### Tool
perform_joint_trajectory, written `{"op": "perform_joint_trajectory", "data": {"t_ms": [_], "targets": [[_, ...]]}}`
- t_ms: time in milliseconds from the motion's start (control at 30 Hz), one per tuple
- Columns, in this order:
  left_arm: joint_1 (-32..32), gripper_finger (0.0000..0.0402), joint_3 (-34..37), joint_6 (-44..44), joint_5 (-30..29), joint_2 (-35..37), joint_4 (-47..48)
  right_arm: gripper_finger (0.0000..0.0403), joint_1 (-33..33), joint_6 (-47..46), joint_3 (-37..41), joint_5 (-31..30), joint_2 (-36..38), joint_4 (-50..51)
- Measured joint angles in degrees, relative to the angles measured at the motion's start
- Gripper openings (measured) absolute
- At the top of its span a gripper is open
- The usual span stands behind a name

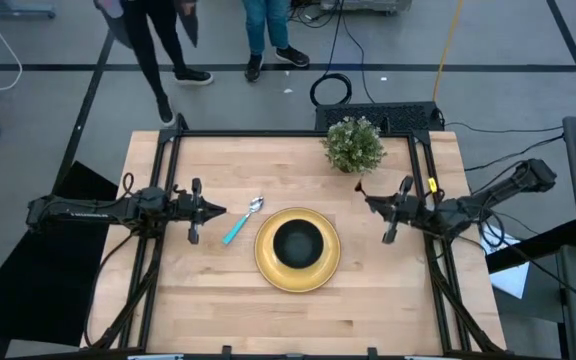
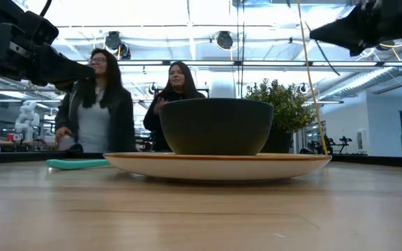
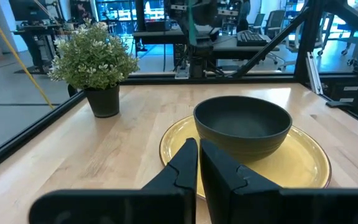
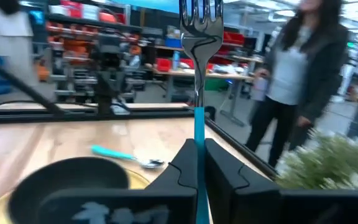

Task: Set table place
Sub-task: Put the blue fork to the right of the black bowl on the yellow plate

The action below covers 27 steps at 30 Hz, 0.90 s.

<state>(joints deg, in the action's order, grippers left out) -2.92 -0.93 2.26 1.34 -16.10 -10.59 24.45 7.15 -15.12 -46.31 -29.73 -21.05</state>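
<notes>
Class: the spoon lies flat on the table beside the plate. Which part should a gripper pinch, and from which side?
The turquoise handle of the spoon, near its middle, from straight above, probably. It lies flat and slanted on the table, apart from the plate, so fingers should close across the narrow handle.

Left tool [image 1: 220, 211] pinched empty; right tool [image 1: 368, 199] clamped — both raised.

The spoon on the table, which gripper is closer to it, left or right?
Left. The left gripper hovers just beside the spoon, on its outer side. The right gripper, shut on the fork, is beyond the plate.
</notes>
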Motion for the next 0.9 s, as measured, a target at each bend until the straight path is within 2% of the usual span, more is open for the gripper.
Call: {"op": "perform_joint_trajectory", "data": {"t_ms": [233,300,433,667,900], "targets": [[0.00,0.0024,0.00,0.26,0.00,0.00,0.00,0.0000,-5.73,-2.05,2.38,1.34,0.10,0.09],[0.00,0.0024,0.00,0.66,0.00,0.00,0.02,0.0000,-7.45,-2.92,2.99,6.03,0.09,0.13],[0.00,0.0024,0.00,0.87,0.00,0.00,0.02,0.0000,-9.78,-2.45,3.50,19.56,-0.19,0.30],[0.00,0.0024,0.00,0.83,0.00,-0.01,0.04,0.0000,-12.86,-1.18,3.50,34.57,-0.29,1.16],[0.00,0.0024,0.00,0.61,0.00,-0.02,0.04,0.0000,-15.58,-3.62,3.50,35.98,-0.40,3.24]]}}
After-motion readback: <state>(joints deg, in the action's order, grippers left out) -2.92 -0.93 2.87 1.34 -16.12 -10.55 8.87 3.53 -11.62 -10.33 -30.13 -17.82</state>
